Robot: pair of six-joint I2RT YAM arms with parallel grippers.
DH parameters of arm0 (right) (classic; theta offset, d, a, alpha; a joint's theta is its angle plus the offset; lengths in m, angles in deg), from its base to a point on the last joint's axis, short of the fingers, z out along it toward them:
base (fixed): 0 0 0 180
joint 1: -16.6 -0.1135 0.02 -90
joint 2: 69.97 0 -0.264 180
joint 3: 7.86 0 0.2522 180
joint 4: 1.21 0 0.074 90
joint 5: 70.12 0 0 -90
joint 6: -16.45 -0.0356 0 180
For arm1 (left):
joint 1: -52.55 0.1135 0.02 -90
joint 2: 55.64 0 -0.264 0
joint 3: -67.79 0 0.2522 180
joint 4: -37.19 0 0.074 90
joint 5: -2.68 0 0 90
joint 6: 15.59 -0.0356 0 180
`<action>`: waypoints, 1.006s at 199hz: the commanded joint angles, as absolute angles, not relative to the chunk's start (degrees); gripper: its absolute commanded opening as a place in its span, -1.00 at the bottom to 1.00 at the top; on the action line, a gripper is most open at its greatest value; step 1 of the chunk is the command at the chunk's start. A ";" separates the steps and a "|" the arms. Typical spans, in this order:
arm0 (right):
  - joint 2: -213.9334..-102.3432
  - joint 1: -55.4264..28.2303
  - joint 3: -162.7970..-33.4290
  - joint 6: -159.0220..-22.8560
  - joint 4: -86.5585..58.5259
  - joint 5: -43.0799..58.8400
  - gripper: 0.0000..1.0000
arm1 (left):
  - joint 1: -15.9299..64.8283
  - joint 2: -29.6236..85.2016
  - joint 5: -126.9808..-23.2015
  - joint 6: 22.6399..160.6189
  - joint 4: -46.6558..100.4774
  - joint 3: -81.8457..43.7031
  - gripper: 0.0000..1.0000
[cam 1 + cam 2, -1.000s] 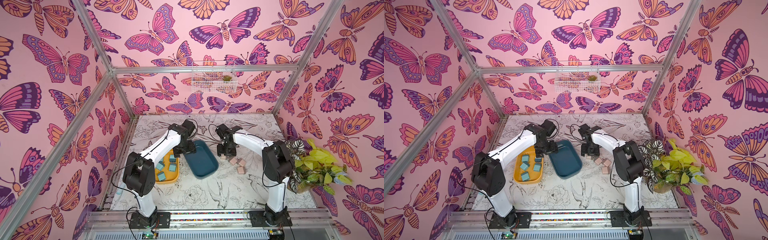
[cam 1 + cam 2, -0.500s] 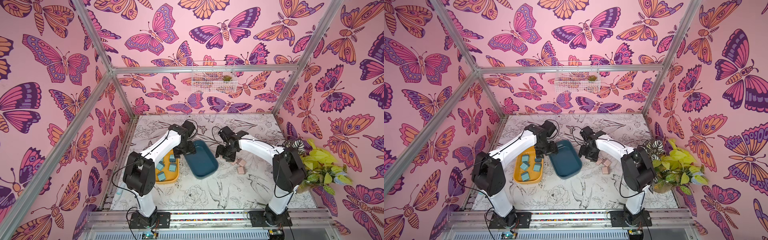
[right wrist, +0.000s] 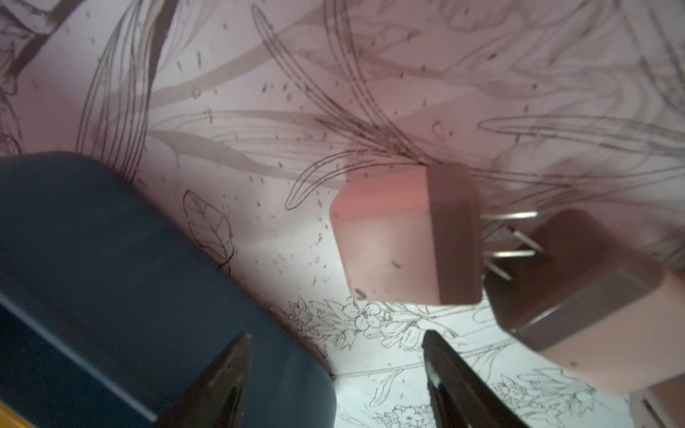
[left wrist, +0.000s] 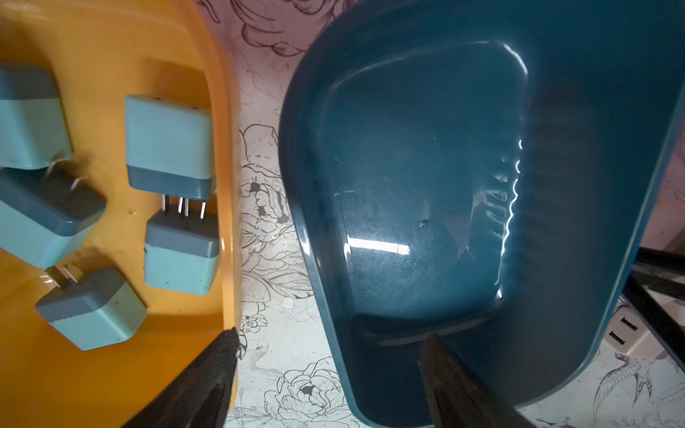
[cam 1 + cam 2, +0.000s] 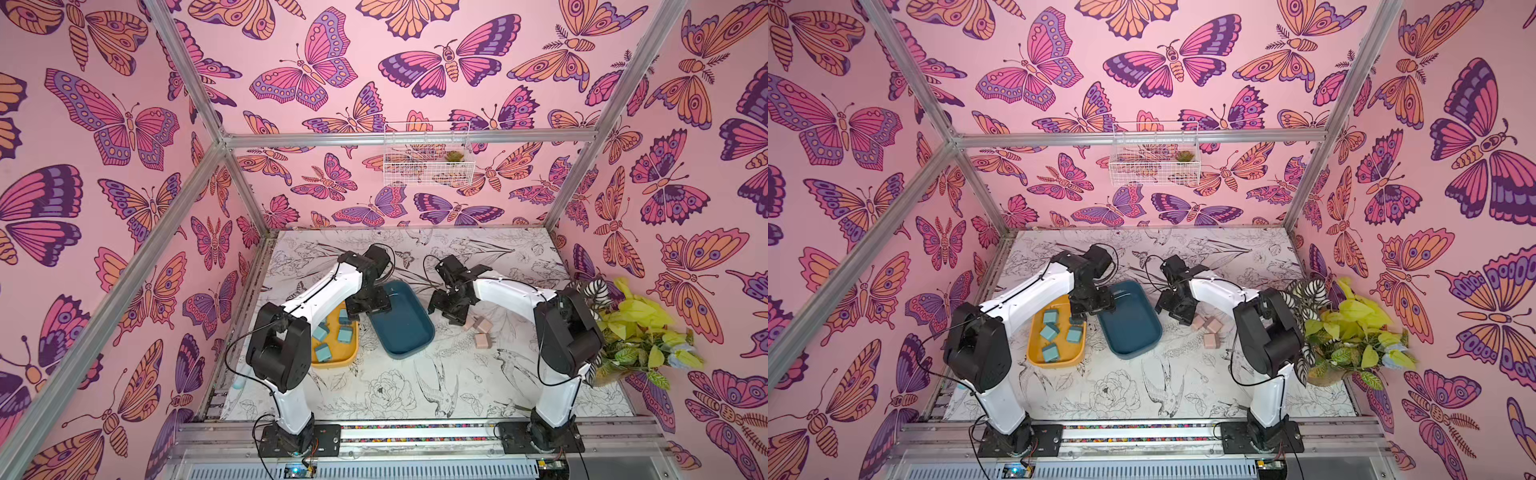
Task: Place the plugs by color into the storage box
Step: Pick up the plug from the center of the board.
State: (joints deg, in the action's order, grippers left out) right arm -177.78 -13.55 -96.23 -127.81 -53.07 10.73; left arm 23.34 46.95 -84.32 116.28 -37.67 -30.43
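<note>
5 teal plugs (image 4: pixel 168 146) lie in yellow tray (image 4: pixel 111 37), some touching. 4 pink plugs (image 5: pixel 482 341) show on table (image 5: pixel 374 395), clustered near blue tray (image 5: pixel 405 328), outside it. Right gripper (image 3: pixel 333 335) hangs over table between blue tray and nearest pink plug, jaws wide, holding nothing. Left gripper (image 4: pixel 330 333) hangs over gap between the 2 trays, jaws wide, nothing held.

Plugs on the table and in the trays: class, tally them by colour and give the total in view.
Teal-blue rounded plastic plugs, in the yellow plastic tray: 5
Pale pink rounded plastic plugs, on the table beside the dark blue plastic tray: 4
Total in view: 9
</note>
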 commanded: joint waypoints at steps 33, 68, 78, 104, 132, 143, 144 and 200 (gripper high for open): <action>-180.32 -10.97 -95.29 -129.63 -49.04 10.97 0.50 | 23.54 46.00 -84.51 116.77 -37.66 -29.38 0.60; -182.48 -9.85 -96.19 -129.43 -45.35 10.36 0.50 | 23.54 45.36 -84.75 116.64 -37.66 -28.89 0.60; -183.64 -9.73 -98.37 -128.07 -46.51 10.65 0.49 | 23.54 45.24 -84.73 116.66 -37.66 -28.60 0.59; -187.79 -9.08 -104.87 -123.79 -52.07 11.69 0.49 | 23.54 45.00 -84.77 116.73 -37.66 -27.97 0.59; -191.65 -7.52 -109.50 -119.96 -56.69 12.47 0.49 | 23.54 44.96 -84.86 116.68 -37.65 -27.81 0.59; -192.80 -7.06 -111.07 -118.38 -58.20 12.48 0.47 | 23.60 44.91 -84.86 116.68 -37.65 -27.79 0.59; -192.91 -7.00 -111.22 -118.25 -58.29 12.53 0.47 | 23.62 44.91 -84.86 116.68 -37.65 -27.79 0.59; -197.08 -8.38 -118.01 -110.34 -65.65 13.81 0.33 | 23.63 45.80 -84.09 116.60 -37.40 -28.51 0.58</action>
State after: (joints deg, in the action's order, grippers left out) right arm -194.26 -7.41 -116.80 -115.57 -60.31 10.64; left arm 23.34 46.75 -84.29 116.49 -37.45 -28.71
